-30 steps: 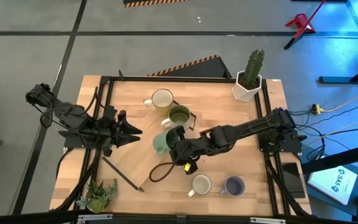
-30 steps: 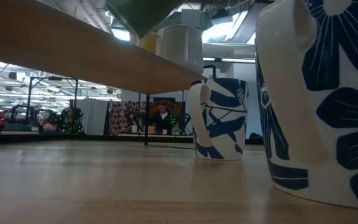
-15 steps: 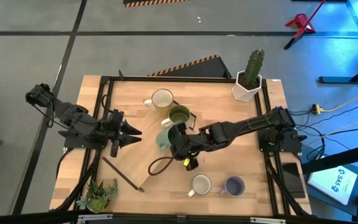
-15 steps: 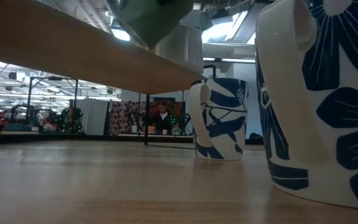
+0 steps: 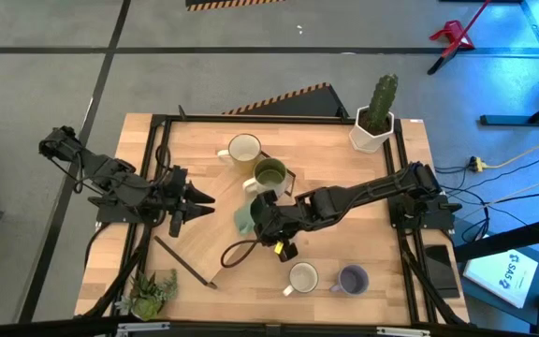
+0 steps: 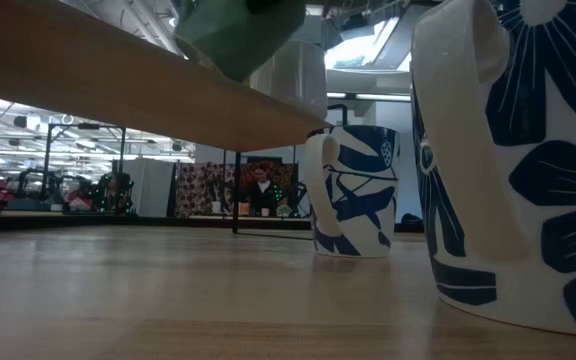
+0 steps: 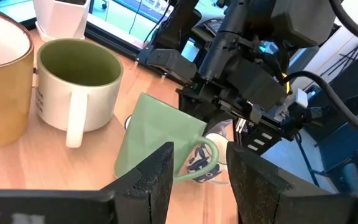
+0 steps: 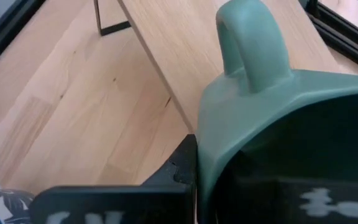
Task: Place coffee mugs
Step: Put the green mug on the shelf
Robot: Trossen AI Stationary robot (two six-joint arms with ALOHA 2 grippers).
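My right gripper (image 5: pixel 255 216) is shut on the teal green mug (image 5: pixel 243 217), over the middle of the table above the raised wooden board (image 6: pixel 118 85). The left wrist view shows that mug (image 7: pixel 157 140) tilted. My left gripper (image 5: pixel 201 198) is open, just left of the mug and touching nothing. A cream mug (image 5: pixel 243 150) and a white mug with an olive inside (image 5: pixel 269 173) stand upright behind it. A white mug (image 5: pixel 302 278) and a lavender mug (image 5: pixel 352 278) stand near the near edge. My right gripper holds the teal green mug by its wall near the rim (image 8: pixel 213 146), below the handle (image 8: pixel 250 43). One finger (image 8: pixel 182 163) lies on the outside; the other is inside the mug. It comes slanting down from the table's right. The mug is tilted; whether it touches the board, I cannot tell.
A cactus in a white hexagonal pot (image 5: pixel 372 126) stands at the far right corner, and a small green plant (image 5: pixel 148 292) at the near left. A black cable loop (image 5: pixel 237 253) lies near the board's black legs. Two blue-patterned mugs (image 6: pixel 353 190) stand close to the low camera.
My right gripper has carried the teal green mug a little down toward the raised board and turned it, so the low view shows more of its side wall than before.
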